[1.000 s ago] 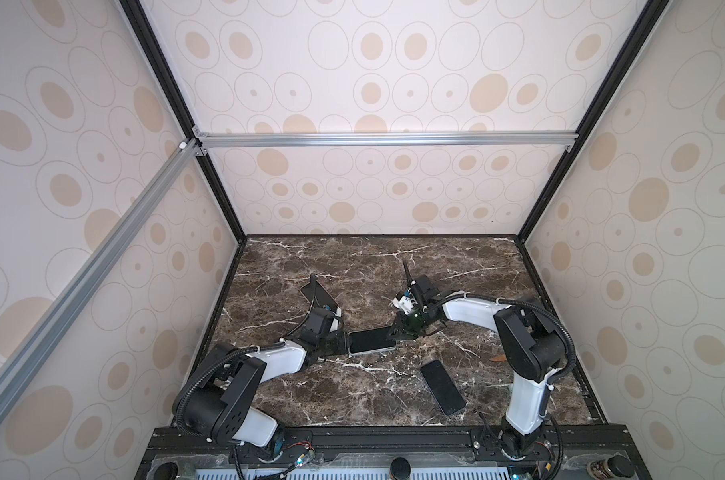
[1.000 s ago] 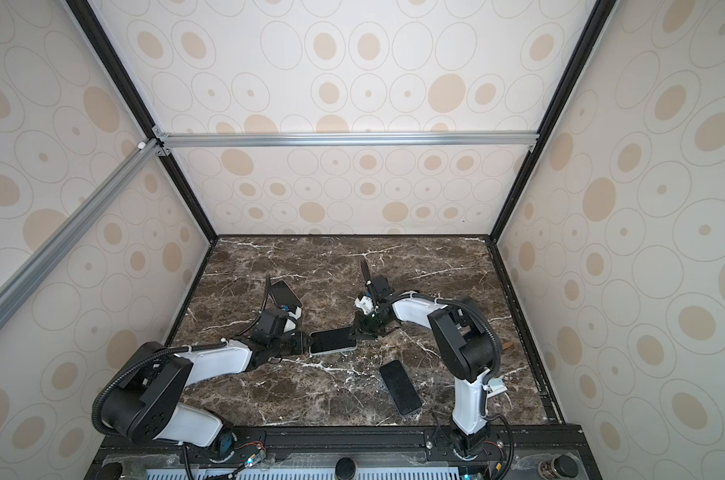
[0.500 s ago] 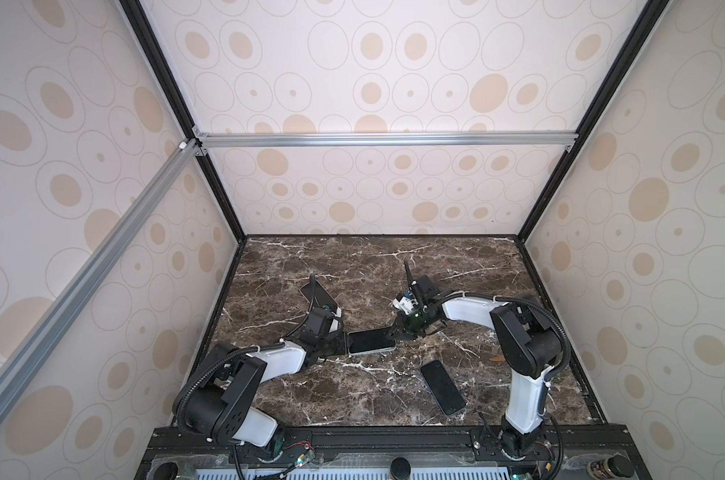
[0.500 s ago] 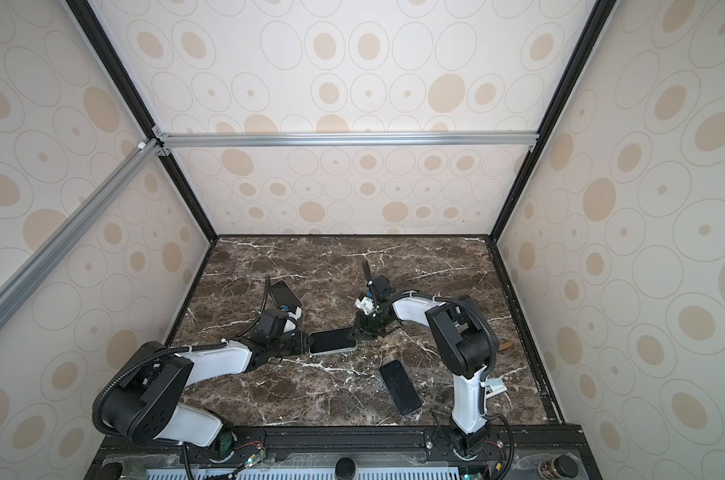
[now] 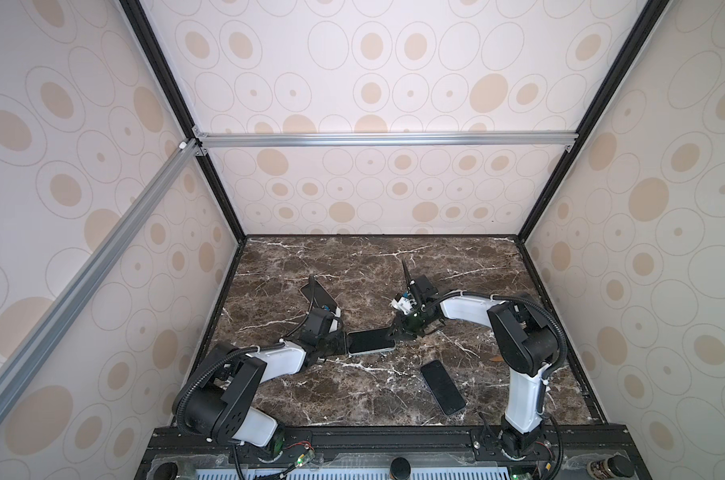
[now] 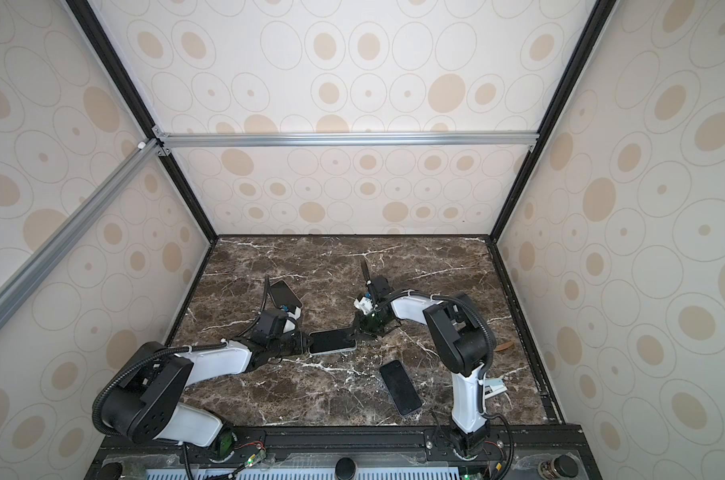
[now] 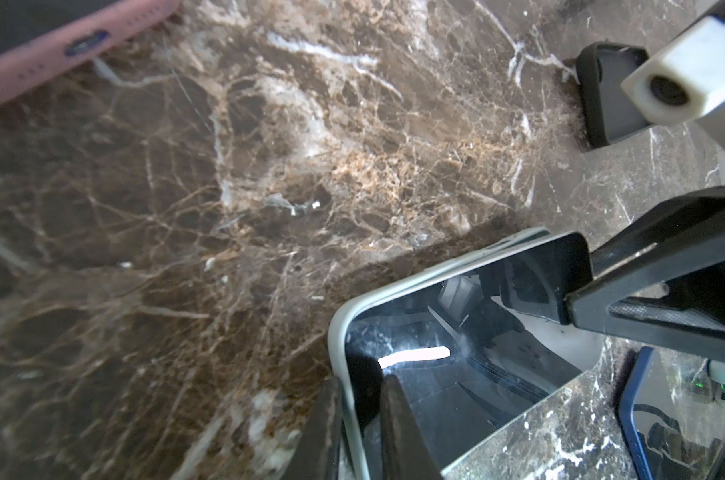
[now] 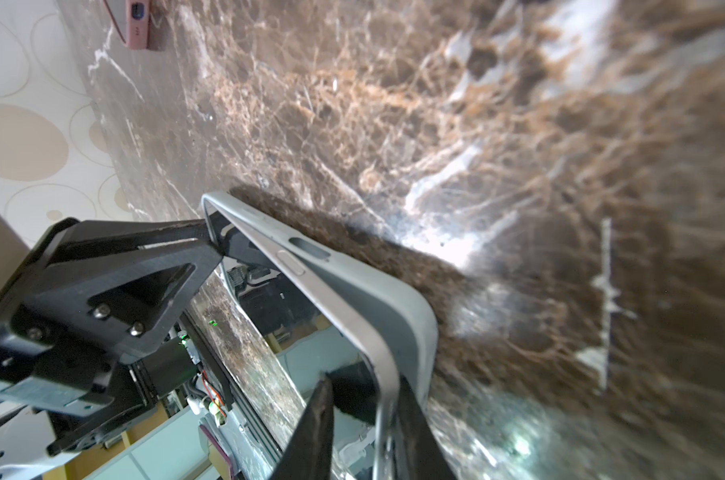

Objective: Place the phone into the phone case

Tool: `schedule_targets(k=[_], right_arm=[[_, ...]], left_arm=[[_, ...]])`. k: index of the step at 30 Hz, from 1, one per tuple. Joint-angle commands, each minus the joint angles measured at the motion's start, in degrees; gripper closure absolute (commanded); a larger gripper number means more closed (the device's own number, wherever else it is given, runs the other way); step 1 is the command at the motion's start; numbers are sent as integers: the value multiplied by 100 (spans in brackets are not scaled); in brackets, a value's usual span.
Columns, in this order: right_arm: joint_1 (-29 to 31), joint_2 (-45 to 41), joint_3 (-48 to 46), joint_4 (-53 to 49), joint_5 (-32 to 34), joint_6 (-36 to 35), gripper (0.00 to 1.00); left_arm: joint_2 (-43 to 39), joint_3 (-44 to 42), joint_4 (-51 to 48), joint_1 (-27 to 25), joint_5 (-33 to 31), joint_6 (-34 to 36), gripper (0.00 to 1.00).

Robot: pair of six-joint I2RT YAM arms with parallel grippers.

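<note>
1. The black-screened phone with a silver metal frame (image 5: pixel 371 340) sits at mid-worktop, partly inside the pale grey-green soft phone case (image 8: pixel 398 316). In the right wrist view the frame along one long side stands out of the case wall, so that side is not seated.
2. The long axis of the phone runs left to right in both top views, with one short end toward each arm.
3. The left end effector (image 7: pixel 360 432) is nearly closed. It clamps the left short end, with one finger outside the case rim and one on the screen.
4. The right end effector (image 8: pixel 367 424) straddles the frame and case wall at the right end, jaws slightly apart. Whether it is pinching cannot be told.
5. Both arms are at the phone, so neither is nearer. Judgement: seating calls for pressing the unseated side toward the case wall.
6. On the brown marble worktop (image 5: pixel 352 270), a second dark phone (image 5: pixel 443 392) lies well apart, and a pink-cased phone (image 5: pixel 318 293) lies beyond the left arm.
</note>
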Motion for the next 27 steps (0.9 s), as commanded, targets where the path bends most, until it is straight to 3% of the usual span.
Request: schedule_targets(k=[1, 6, 15, 27], right_arm=[[210, -24, 221, -379, 556, -285, 68], [223, -222, 556, -921, 913, -611, 60], [244, -602, 763, -1328, 1183, -783, 59], [273, -533, 352, -1183, 1126, -737, 72]], left_arm=[[365, -252, -1309, -36, -584, -4, 82], [304, -290, -1397, -37, -726, 6, 82], [232, -345, -1351, -38, -727, -13, 83], [64, -423, -1239, -32, -391, -106, 83]])
